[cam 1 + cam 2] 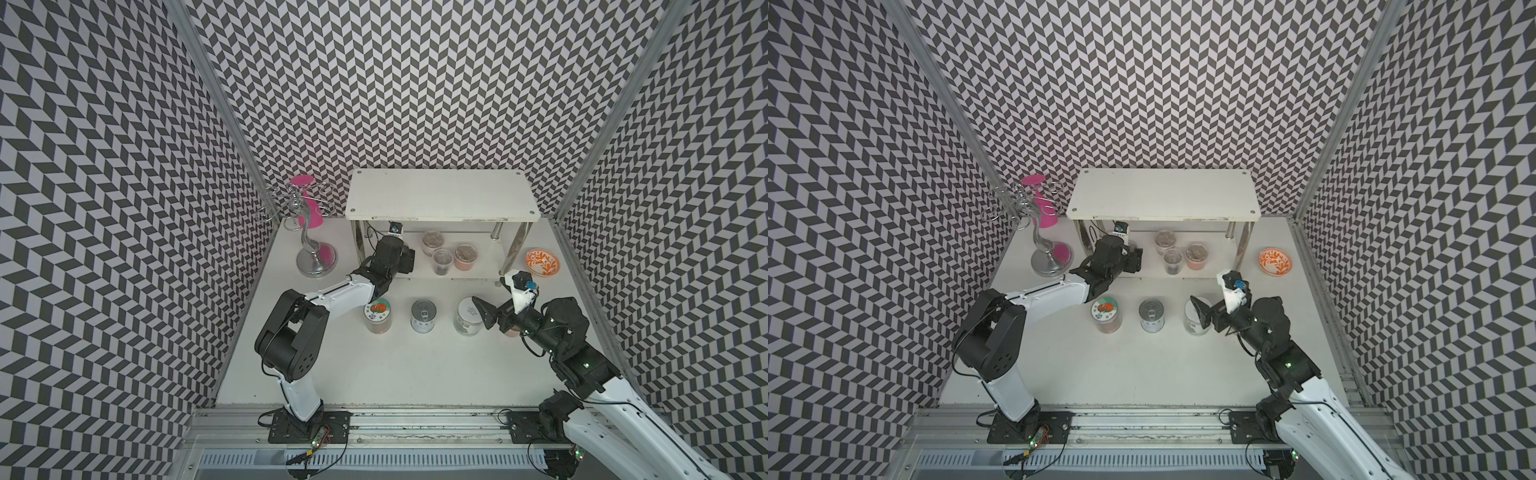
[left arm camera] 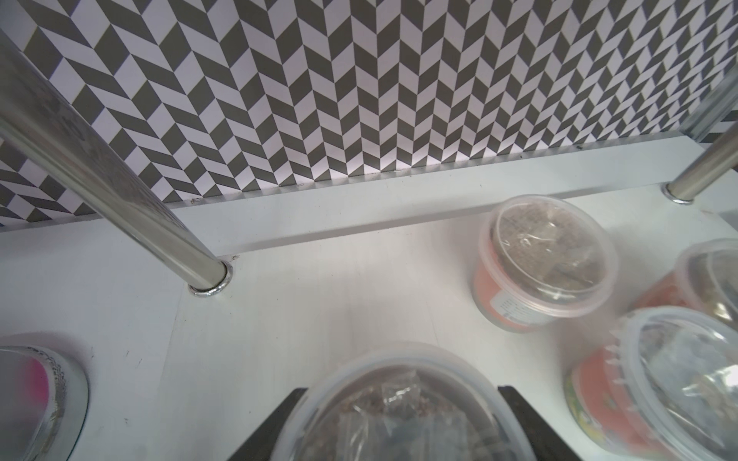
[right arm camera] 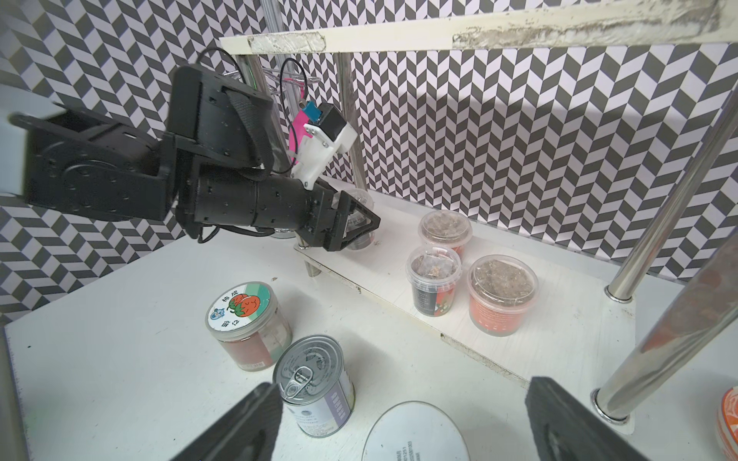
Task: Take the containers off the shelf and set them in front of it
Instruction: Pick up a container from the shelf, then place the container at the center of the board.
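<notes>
Sitting clamped inside left end effector [image 2: 399,419]: clear tub [image 2: 399,379].

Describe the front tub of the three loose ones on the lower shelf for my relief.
Find the white shelf at the back wall; on its lower board three clear tubs cluster. It is the tub nearest the front edge, narrower than both neighbours, its label black in front where theirs are orange.

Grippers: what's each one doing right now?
Left gripper: closed on a clear tub on the shelf lower tier.
Right gripper: open, holding nothing.
</notes>
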Action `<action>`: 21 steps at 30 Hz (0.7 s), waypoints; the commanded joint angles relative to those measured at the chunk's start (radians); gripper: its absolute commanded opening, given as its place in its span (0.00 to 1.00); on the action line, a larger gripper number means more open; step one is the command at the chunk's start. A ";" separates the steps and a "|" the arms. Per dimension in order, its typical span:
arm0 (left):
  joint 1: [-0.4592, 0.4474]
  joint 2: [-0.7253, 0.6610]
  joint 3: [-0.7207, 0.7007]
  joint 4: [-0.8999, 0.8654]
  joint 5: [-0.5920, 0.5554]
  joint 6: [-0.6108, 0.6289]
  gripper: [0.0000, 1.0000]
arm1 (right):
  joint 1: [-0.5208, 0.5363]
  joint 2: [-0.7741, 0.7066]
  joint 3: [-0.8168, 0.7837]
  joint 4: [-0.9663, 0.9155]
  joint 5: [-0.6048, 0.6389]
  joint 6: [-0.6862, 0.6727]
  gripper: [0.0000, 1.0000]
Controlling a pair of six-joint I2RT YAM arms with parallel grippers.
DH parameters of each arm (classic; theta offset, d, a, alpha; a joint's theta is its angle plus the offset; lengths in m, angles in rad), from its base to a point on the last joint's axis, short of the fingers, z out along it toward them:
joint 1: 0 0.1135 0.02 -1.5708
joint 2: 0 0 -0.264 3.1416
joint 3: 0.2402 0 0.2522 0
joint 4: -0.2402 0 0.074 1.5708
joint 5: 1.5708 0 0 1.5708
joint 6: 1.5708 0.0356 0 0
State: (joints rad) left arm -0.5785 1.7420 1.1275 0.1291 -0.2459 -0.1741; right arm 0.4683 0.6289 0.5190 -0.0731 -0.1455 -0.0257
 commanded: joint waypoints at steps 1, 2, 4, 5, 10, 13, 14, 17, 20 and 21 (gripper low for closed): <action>-0.050 -0.081 -0.023 -0.058 -0.004 -0.010 0.75 | -0.003 -0.017 -0.014 0.056 0.010 0.016 1.00; -0.064 -0.109 -0.043 -0.072 -0.003 -0.021 0.74 | -0.005 -0.017 -0.016 0.058 0.011 0.015 1.00; -0.097 -0.171 -0.082 -0.097 -0.008 -0.036 0.74 | -0.005 -0.019 -0.019 0.062 0.009 0.018 1.00; -0.119 -0.206 -0.105 -0.112 -0.017 -0.045 0.74 | -0.004 -0.020 -0.022 0.067 0.006 0.018 1.00; -0.255 -0.366 -0.207 -0.210 -0.067 -0.093 0.74 | -0.005 -0.022 -0.030 0.079 0.016 0.015 0.99; -0.343 -0.453 -0.272 -0.293 -0.102 -0.163 0.74 | -0.004 -0.017 -0.031 0.088 -0.017 0.014 1.00; -0.373 -0.480 -0.298 -0.321 -0.119 -0.191 0.74 | -0.005 -0.017 -0.033 0.092 -0.027 0.016 1.00; -0.440 -0.557 -0.369 -0.404 -0.168 -0.288 0.74 | -0.004 -0.015 -0.046 0.102 -0.038 0.024 1.00; -0.480 -0.618 -0.439 -0.443 -0.185 -0.354 0.74 | -0.004 -0.006 -0.045 0.103 -0.042 0.020 1.00; -0.490 -0.629 -0.453 -0.458 -0.187 -0.379 0.73 | -0.004 -0.002 -0.044 0.103 -0.046 0.017 1.00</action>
State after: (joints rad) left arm -1.0481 1.1496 0.7071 -0.2356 -0.3798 -0.4454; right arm 0.4683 0.6235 0.4793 -0.0250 -0.1726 -0.0143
